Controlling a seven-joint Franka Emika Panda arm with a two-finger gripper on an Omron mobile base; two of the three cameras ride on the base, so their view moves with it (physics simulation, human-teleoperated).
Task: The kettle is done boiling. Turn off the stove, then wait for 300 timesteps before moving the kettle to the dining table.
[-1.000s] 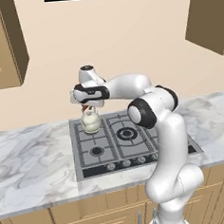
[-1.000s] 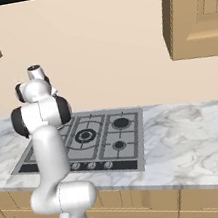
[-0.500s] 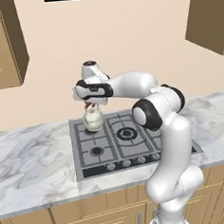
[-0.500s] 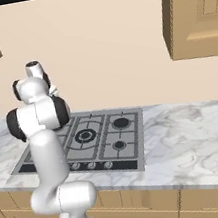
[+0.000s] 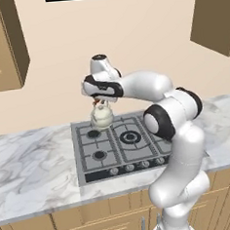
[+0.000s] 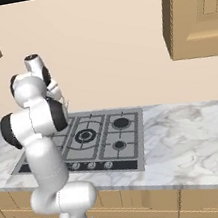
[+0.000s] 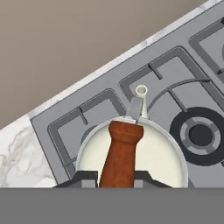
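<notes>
- The kettle (image 5: 102, 116) hangs in the air above the far left burner of the stove (image 5: 120, 145), clear of the grates as far as the left base view shows.
- It has been picked up, so I judge the carrying step to be under way; switching off the burner and the waiting period look to be behind it, though no flame or knob position can be read from the row of knobs (image 5: 135, 165) at the stove's near edge.
- The dining table is not in sight from here. What remains, in my judgement, is the whole trip: driving the base away from the marbled surface (image 5: 28, 167), reaching the table, and setting the kettle down.
- The hand (image 7: 117, 176) is clenched on the kettle's handle: in the hand view the reddish-brown wooden bar (image 7: 120, 151) runs up from between the two dark fingertips (image 7: 85, 177), which sit tight against its sides.
- In that same view the cream body of the kettle lies directly under the bar, with the short spout (image 7: 140, 98) pointing away toward the stove's back edge.
- The kettle appears to hang roughly level under the hand in the left base view; a slight tilt cannot be ruled out.
- In the right base view the arm's own links cover the kettle, so that side adds nothing on the grip.
</notes>
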